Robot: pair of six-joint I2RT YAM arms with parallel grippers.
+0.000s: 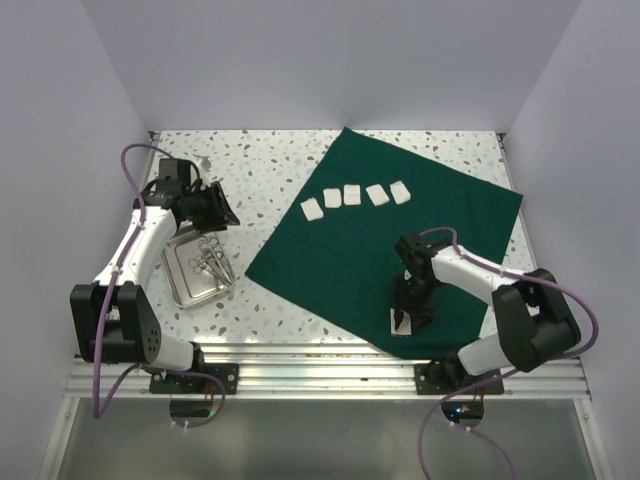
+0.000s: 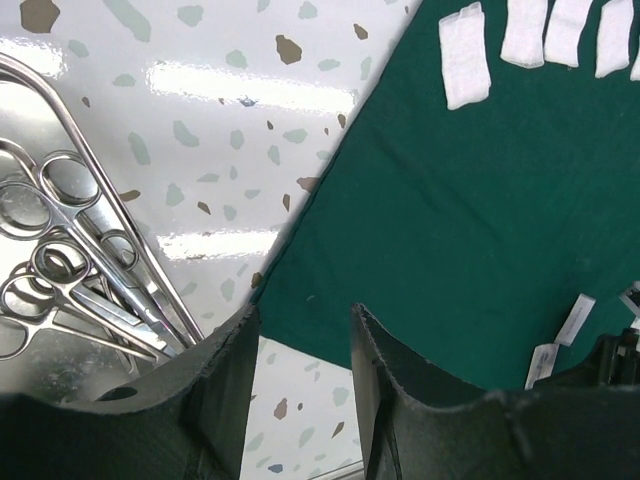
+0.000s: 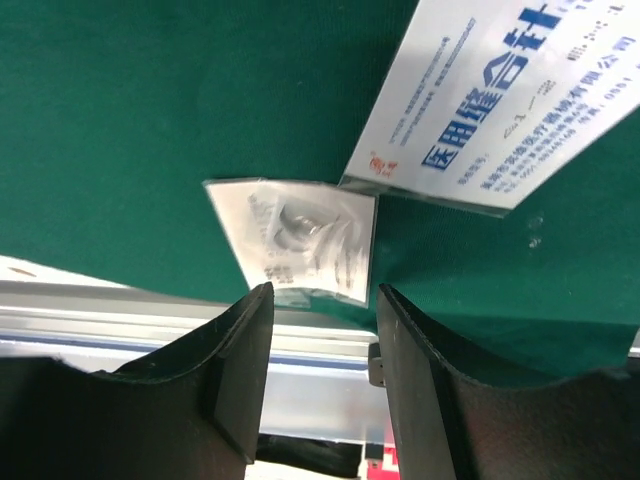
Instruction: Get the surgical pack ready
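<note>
The dark green cloth (image 1: 400,240) lies flat and diamond-wise on the table. Several white gauze squares (image 1: 355,195) sit in a row near its far corner. The steel tray (image 1: 180,285) stands left of the cloth and holds silver scissors and forceps (image 1: 210,258). My left gripper (image 1: 220,207) is open and empty above the tray's far right corner. Its wrist view shows the tray (image 2: 20,130), the instruments (image 2: 60,270), the cloth (image 2: 480,220) and gauze (image 2: 465,55). My right gripper (image 1: 403,318) is open over the cloth's near corner, just above a small clear packet (image 3: 300,240).
A white packet with blue print (image 3: 500,110) lies on the cloth (image 3: 150,130) beside the small packet. The aluminium rail (image 3: 120,320) runs along the table's near edge, just past the cloth's corner. White walls close the table at left, right and back.
</note>
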